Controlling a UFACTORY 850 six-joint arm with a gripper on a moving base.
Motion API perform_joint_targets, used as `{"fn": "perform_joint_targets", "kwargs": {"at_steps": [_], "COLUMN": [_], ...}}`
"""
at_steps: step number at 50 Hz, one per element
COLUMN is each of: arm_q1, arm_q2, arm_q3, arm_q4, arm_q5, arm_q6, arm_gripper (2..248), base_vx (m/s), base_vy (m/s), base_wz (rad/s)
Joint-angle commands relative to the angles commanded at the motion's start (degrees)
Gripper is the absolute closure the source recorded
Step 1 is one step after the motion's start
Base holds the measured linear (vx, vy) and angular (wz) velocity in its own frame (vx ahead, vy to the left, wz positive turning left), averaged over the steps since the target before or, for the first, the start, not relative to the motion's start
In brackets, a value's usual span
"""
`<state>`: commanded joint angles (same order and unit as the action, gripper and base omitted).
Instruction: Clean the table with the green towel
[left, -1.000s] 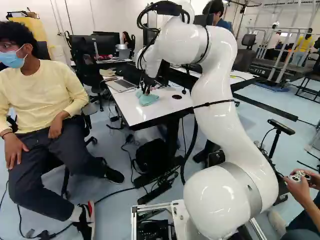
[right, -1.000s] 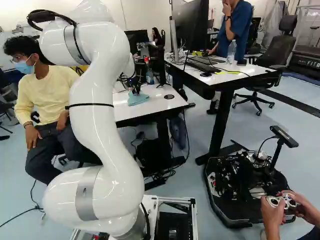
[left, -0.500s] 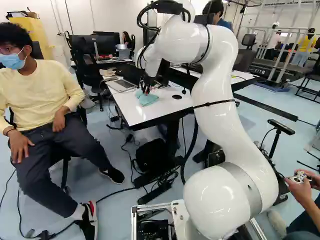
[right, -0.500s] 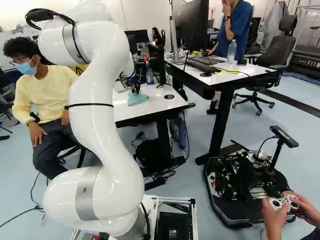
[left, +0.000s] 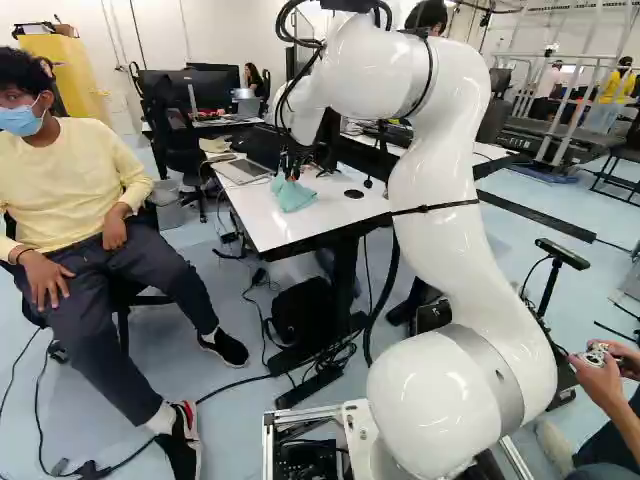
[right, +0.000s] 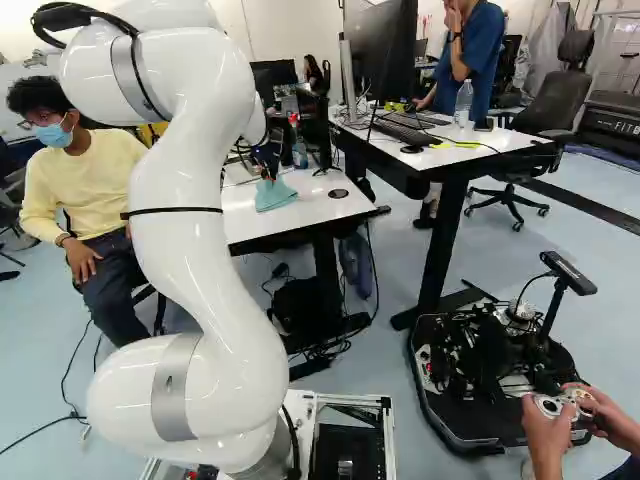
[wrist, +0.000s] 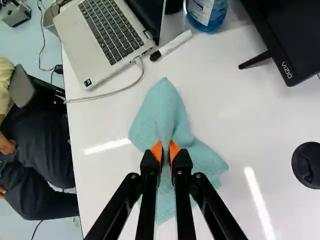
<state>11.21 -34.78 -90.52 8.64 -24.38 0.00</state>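
Note:
My gripper (left: 291, 172) is at the white table (left: 262, 222), right over the green towel (left: 295, 196). In the wrist view the gripper (wrist: 166, 150) has both orange pads pressed on a pinched fold of the towel (wrist: 200, 157). The rest of the cloth spreads on the table top around and ahead of the fingers. The underside of the fold is hidden.
Ahead of the gripper lie a laptop (wrist: 107, 42) with a cable, a marker (wrist: 172, 45) and a blue bottle (wrist: 209, 12). A monitor (wrist: 295, 35) and a round black disc (wrist: 307, 165) are beside the towel. A seated person is by the table's edge.
The arm has shifted a little, its upper part leaning further back and the gripper changing its tilt at the towel. The towel has barely moved. The base stands still.

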Motion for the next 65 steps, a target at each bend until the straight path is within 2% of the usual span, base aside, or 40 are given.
{"fn": "perform_joint_targets", "kwargs": {"at_steps": [23,65], "arm_q1": [0.00,-0.32], "arm_q2": [2.84,6.62], "arm_q3": [0.39,-0.82], "arm_q4": [0.00,0.00], "arm_q5": [-3.85,-4.74], "arm_q6": [0.00,0.00], "arm_gripper": [206,206], "base_vx": [0.000,0.000], "base_vy": [0.000,0.000], "base_wz": [0.000,0.000]}}
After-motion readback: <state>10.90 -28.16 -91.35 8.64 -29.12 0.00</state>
